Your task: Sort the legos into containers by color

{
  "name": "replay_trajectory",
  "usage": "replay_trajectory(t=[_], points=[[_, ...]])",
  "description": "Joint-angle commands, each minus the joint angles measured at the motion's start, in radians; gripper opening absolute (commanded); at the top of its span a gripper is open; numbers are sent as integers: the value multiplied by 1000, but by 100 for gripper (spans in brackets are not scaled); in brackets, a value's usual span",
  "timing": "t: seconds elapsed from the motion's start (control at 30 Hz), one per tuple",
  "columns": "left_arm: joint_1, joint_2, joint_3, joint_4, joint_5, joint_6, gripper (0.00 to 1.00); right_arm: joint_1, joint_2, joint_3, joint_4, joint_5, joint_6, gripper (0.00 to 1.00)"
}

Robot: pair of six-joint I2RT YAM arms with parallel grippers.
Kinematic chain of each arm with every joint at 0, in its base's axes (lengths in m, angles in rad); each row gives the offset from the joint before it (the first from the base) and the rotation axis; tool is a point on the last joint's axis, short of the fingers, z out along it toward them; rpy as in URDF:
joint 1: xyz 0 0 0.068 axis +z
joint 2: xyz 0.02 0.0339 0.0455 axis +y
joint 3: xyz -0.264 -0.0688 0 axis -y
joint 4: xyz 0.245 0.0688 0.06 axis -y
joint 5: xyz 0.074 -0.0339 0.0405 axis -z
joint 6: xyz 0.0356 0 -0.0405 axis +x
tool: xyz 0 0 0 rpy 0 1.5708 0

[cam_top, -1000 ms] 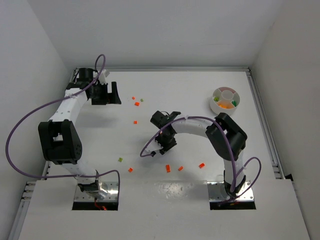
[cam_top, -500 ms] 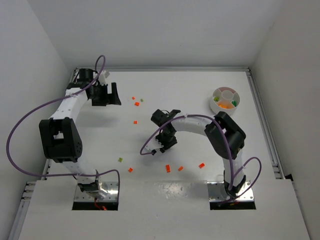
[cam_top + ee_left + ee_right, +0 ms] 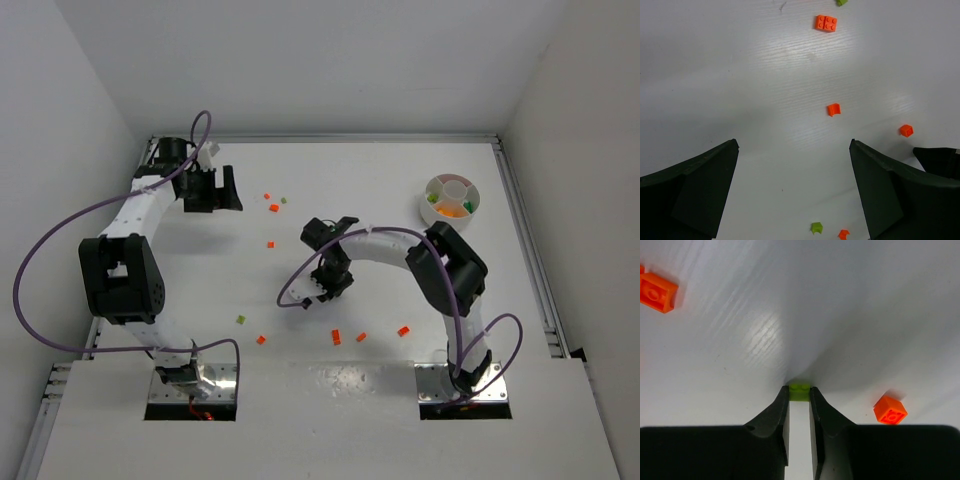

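Right gripper [image 3: 799, 389] pinched narrow on green lego [image 3: 799, 393] at centre frame on table [image 3: 865, 300], left gripper [image 3: 794, 145] wide and empty; best lift straight up with a firm squeeze, then carry to the green part of dish [image 3: 477, 192] at upper right.

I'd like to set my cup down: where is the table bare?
Bare: the far strip between the left tool and the dish, and the right edge nearer than the dish. Crowded: the middle, bricks scattered around the right tool.
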Motion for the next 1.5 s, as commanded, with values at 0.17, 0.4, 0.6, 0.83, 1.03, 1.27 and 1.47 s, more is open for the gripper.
replay_trajectory(t=[0.17,0.4,0.6,0.83,1.03,1.27,1.47], points=[[13,-1,11,2,22,2,100,-145,-119,82,-62,34,137,3],[13,20,30,-7,70,12,100,-450,-156,278,-226,103,60,1],[13,20,30,-7,71,12,100,-650,-41,557,-341,127,-9,1],[13,20,39,-7,71,12,100,-753,137,775,-408,127,-18,1],[13,20,39,-16,61,12,100,-773,172,757,-386,127,-18,1],[13,20,39,-16,52,12,100,-782,181,703,-329,167,0,16],[4,20,39,-16,52,12,100,-800,181,703,-320,186,0,29]])
